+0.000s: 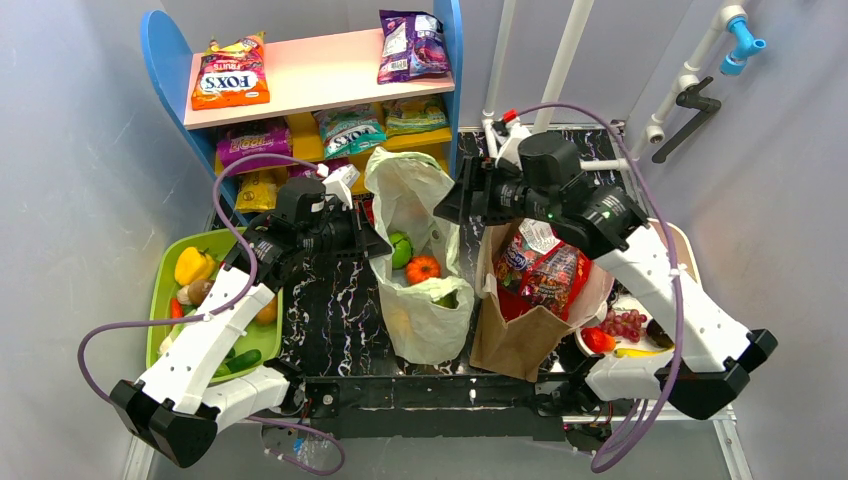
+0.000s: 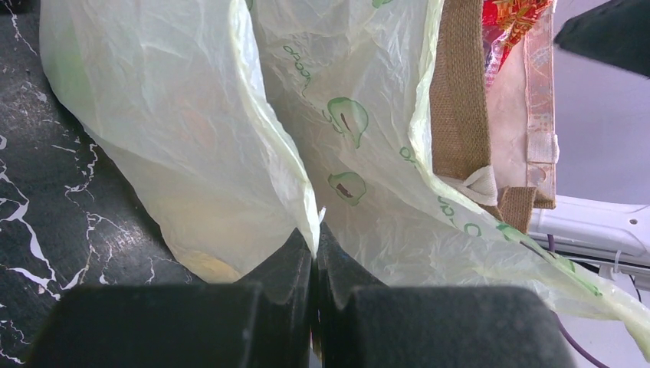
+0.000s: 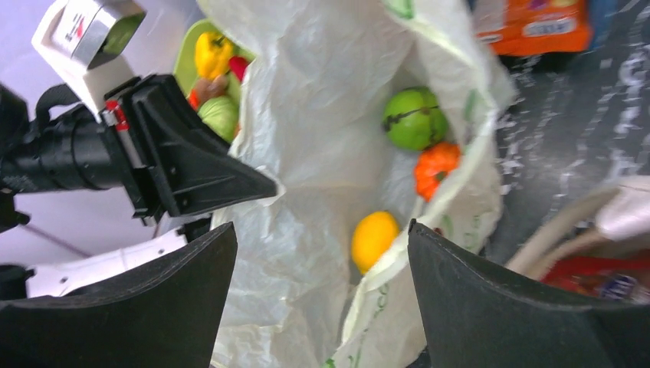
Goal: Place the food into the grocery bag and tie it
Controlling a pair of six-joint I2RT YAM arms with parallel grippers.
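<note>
Thin pale-green plastic grocery bag (image 1: 432, 330) mid black marble tabletop (image 1: 330, 310). Inside: round green fruit (image 3: 415, 117), orange-red pumpkin (image 3: 434, 167), yellow lemon (image 3: 374, 239). Left pincer (image 2: 314, 253) pinches bag rim, closed tight. Right pincer (image 3: 322, 230) wide, empty, above mouth. Probably tying next: right must grab far rim. Lemon clear only from right wrist; pinch from all three views.

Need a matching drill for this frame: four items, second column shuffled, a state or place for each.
1. left gripper
2. right gripper
3. orange-red piece
4. brown paper bag

A. holds snack packets
B. open, at the mouth of the grocery bag
C. shut on the edge of the grocery bag
D. lying inside the grocery bag

Pairs: 1-C, 2-B, 3-D, 4-A
</note>
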